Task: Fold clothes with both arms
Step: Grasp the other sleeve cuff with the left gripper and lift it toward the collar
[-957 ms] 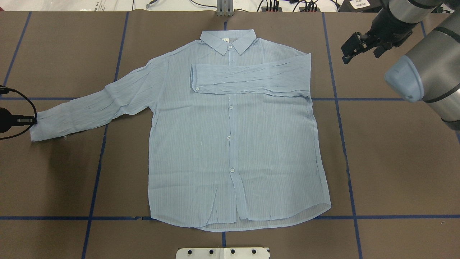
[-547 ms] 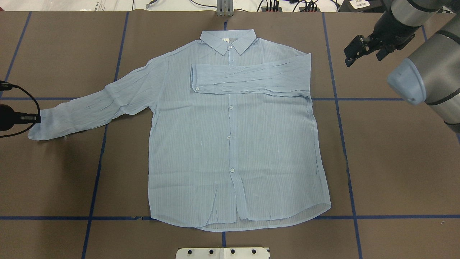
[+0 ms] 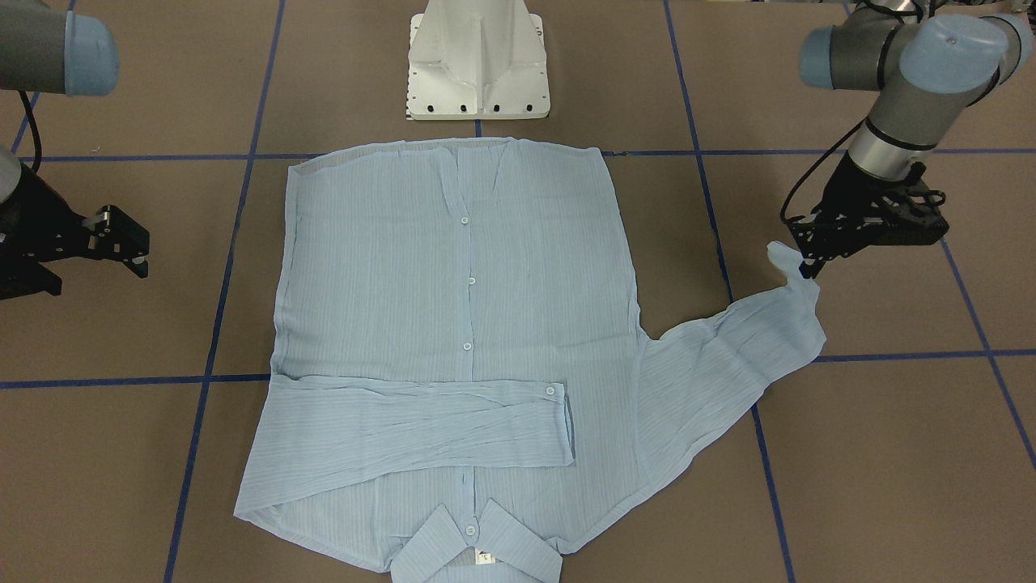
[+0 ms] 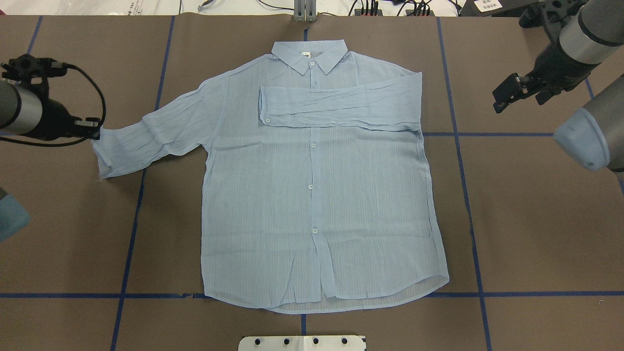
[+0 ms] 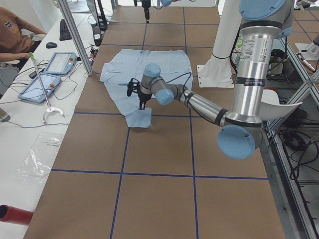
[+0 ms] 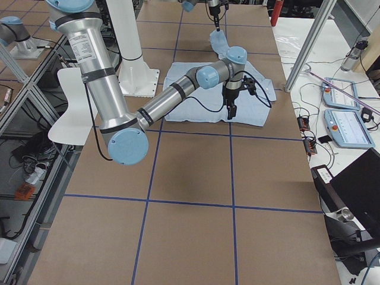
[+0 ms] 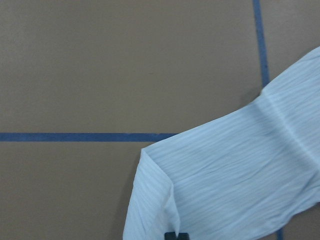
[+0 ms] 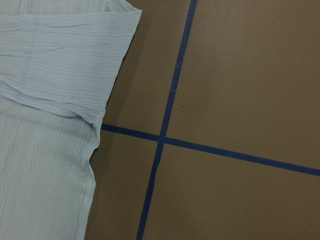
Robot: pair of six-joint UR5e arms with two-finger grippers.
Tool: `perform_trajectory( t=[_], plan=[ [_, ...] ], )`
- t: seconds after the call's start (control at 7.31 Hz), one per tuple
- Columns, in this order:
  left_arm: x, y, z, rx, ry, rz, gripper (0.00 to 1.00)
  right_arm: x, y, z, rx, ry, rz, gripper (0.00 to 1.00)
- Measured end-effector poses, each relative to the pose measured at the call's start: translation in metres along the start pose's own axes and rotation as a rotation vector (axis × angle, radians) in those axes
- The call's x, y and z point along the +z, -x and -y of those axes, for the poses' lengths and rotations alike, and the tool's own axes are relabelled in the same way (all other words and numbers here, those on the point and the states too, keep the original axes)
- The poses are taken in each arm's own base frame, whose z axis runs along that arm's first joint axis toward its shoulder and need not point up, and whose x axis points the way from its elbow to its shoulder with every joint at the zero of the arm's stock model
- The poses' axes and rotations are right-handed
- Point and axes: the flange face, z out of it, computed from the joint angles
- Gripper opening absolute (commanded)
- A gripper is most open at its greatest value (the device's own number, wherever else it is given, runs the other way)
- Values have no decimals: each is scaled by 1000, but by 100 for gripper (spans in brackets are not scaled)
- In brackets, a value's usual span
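The light blue striped shirt lies flat and buttoned on the brown table, collar at the far side. One sleeve is folded across the chest. The other sleeve reaches toward the robot's left, and its cuff end is raised off the table. My left gripper is shut on that cuff; the pinch also shows in the front-facing view. The left wrist view shows the sleeve hanging from the fingertips. My right gripper hovers open over bare table beside the folded shoulder, holding nothing.
The white pedestal base stands at the near edge behind the shirt's hem. Blue tape lines cross the brown table cover. Cables and plugs lie along the far edge. A person sits at a side desk with tablets.
My left gripper has carried the cuff inward toward the shirt's body and upward, lifting the sleeve end. The right gripper has drawn further away from the shirt.
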Motion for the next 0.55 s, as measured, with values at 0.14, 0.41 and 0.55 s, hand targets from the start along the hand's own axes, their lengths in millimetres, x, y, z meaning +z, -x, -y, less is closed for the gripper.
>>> perform_trajectory(
  t=[0.14, 0.41, 0.55],
  plan=[
    [-29, -59, 22, -46, 20, -23, 0, 5, -13, -17, 3, 12, -6, 100],
    [-90, -160, 46, -200, 58, -156, 0, 20, -47, -57, -7, 1, -1, 100],
    [-121, -206, 55, -276, 70, -233, 0, 29, -63, -74, -15, -15, 7, 100]
  ],
)
